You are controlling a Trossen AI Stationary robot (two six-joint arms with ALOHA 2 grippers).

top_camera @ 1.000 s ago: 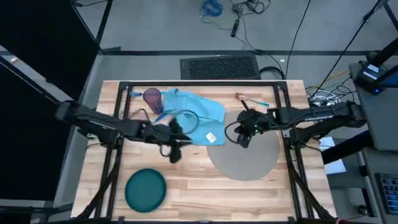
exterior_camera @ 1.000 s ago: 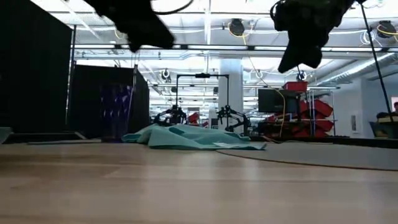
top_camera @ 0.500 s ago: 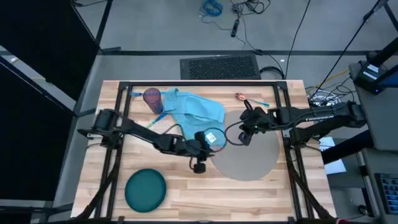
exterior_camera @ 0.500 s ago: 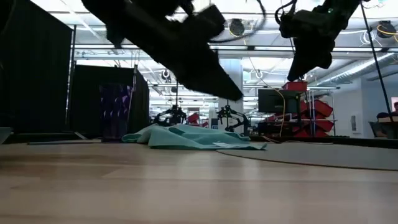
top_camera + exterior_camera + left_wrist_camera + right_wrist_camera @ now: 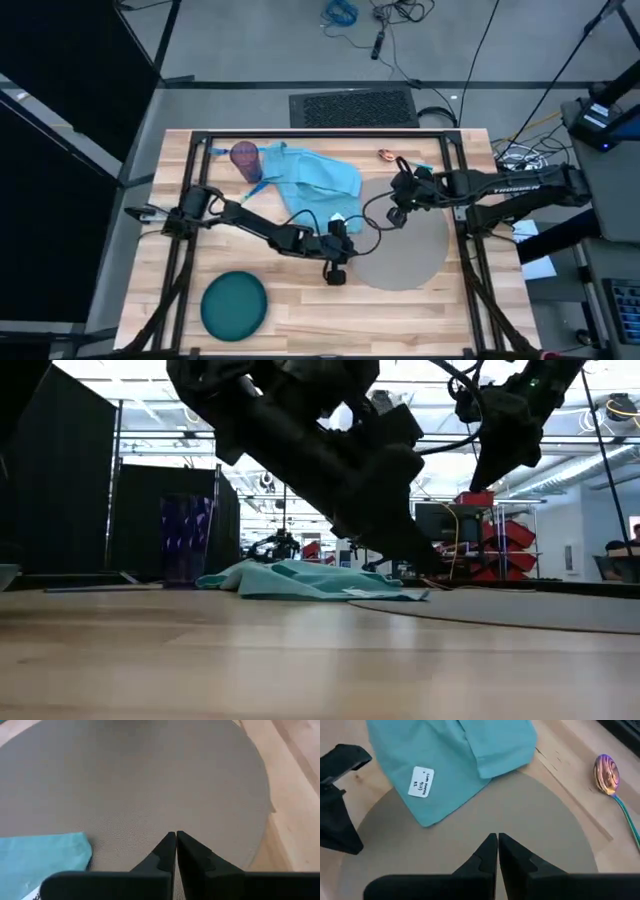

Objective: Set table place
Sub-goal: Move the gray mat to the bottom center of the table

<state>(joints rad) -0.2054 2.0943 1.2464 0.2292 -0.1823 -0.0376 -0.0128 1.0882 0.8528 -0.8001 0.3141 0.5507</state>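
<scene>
One napkin [image 5: 318,182] corner overlaps the placemat [image 5: 405,255].

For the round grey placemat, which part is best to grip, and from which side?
Probably the bare rim of the grey placemat, away from the blue napkin covering its other edge. It lies flat, so a claw should come low from outside and pinch the thin edge.

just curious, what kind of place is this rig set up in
Probably a robotics lab or workshop: red storage bins and another arm rig stand behind the table, with loose cables on the floor.
</scene>
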